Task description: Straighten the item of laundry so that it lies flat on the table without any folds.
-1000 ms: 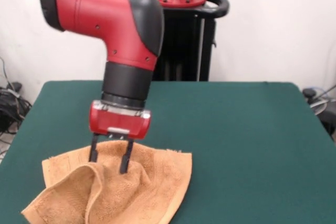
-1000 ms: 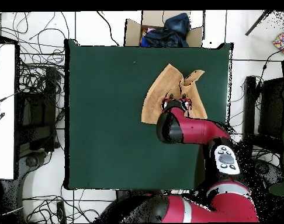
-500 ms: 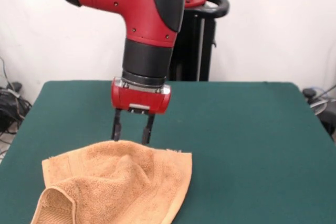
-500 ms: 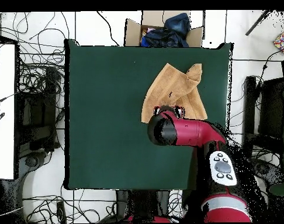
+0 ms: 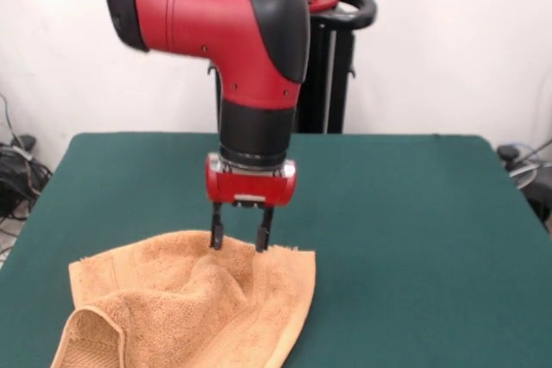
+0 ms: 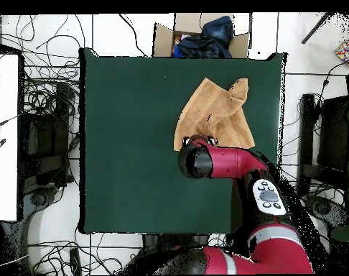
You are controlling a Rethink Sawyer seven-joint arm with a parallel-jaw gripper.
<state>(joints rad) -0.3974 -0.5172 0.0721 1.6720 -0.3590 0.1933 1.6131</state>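
White wall and black pedestal at back; cables on floor at the sides.

Table (image 5: pixel 405 213): dark green top, large, mostly bare to either side of the gripper.

Gripper (image 5: pixel 239 240): on red arm, pointing straight down. Fingers fully open, empty. Tips at the towel's far edge, touching or just above it; contact cannot be told.

Towel (image 5: pixel 190 299): peach terry, directly below and in front of the gripper in the front view, toward the table's near corner. Not flat: a ridge runs down from the gripper, and one corner (image 5: pixel 86 338) is turned over, showing its woven band.

Change: a second ago the gripper stood deep in a raised peak of cloth; half a second ago it hung clear above, the peak slumped. Now it has shifted sideways and come down to the far edge.

Judgement: cloth let go, new grasp being set up; folds remain, task well short of done.
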